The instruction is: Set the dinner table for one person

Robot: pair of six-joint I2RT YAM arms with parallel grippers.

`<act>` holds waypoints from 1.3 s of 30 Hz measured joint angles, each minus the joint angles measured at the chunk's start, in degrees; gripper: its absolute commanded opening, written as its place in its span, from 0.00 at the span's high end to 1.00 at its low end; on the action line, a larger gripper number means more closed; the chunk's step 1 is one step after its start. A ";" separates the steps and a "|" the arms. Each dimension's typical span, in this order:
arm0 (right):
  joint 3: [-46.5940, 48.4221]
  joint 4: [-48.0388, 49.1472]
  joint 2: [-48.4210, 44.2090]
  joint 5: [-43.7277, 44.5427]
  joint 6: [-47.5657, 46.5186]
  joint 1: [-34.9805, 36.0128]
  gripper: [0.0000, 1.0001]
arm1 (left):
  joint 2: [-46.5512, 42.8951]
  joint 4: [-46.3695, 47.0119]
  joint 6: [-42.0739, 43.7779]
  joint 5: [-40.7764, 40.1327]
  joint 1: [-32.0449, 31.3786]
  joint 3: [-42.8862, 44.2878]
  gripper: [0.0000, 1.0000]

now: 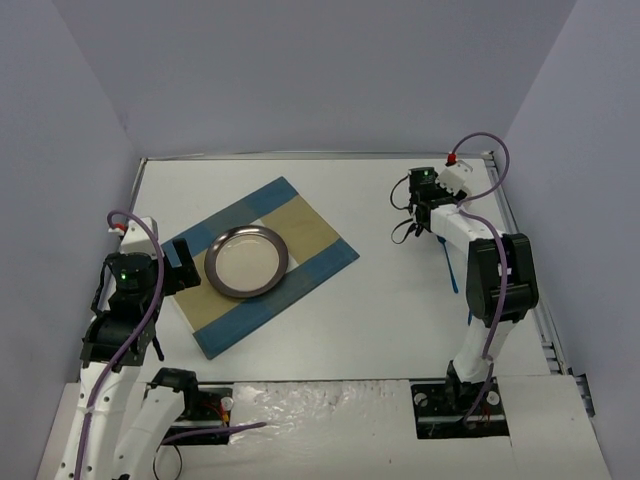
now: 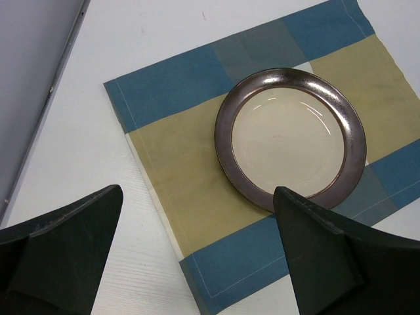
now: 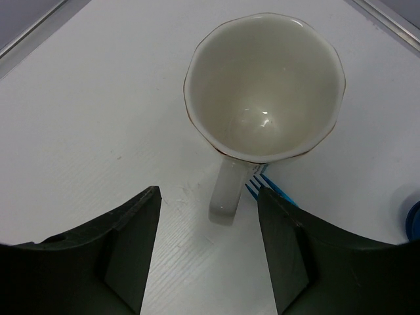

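The dinner table (image 1: 390,310) is a white top. A blue-and-tan placemat (image 1: 300,250) lies on its left half with a dark-rimmed cream plate (image 1: 247,262) on it. My left gripper (image 1: 183,265) is open and empty at the placemat's left edge; in the left wrist view it (image 2: 197,197) hangs over the mat's near corner (image 2: 216,262), just short of the plate (image 2: 226,131). My right gripper (image 1: 404,212) is open at the far right. In the right wrist view it (image 3: 209,197) straddles the handle of a white cup (image 3: 262,85) without touching it. Blue fork tines (image 3: 257,180) lie by the handle.
A thin blue handle (image 1: 453,275) lies on the table under the right arm. A metal rim (image 1: 520,230) edges the table on the right, with grey walls on three sides. Another blue thing (image 3: 413,223) peeks in at the right edge of the right wrist view.
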 measured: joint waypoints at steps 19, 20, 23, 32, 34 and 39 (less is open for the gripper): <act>2.42 -0.38 3.01 0.32 1.35 -1.71 0.58 | -0.26 0.00 0.00 0.02 -0.07 0.00 0.03; 2.51 -0.38 3.26 0.32 1.35 -1.73 0.58 | -0.26 0.00 0.00 0.01 -0.07 0.00 0.03; 2.59 -0.43 3.68 0.31 1.35 -1.76 0.59 | -0.32 0.00 0.00 0.00 -0.07 0.00 0.03; 2.67 -0.93 3.84 0.36 0.88 -2.13 0.99 | -0.55 -0.02 0.00 0.01 -0.07 0.00 0.03; 2.75 -0.48 3.92 -0.27 0.96 -2.13 1.00 | -0.59 -0.01 0.00 0.02 -0.07 0.00 0.03; 0.61 3.88 3.10 -4.65 -2.00 -2.17 1.00 | -0.63 -0.02 0.00 0.02 -0.08 0.00 0.03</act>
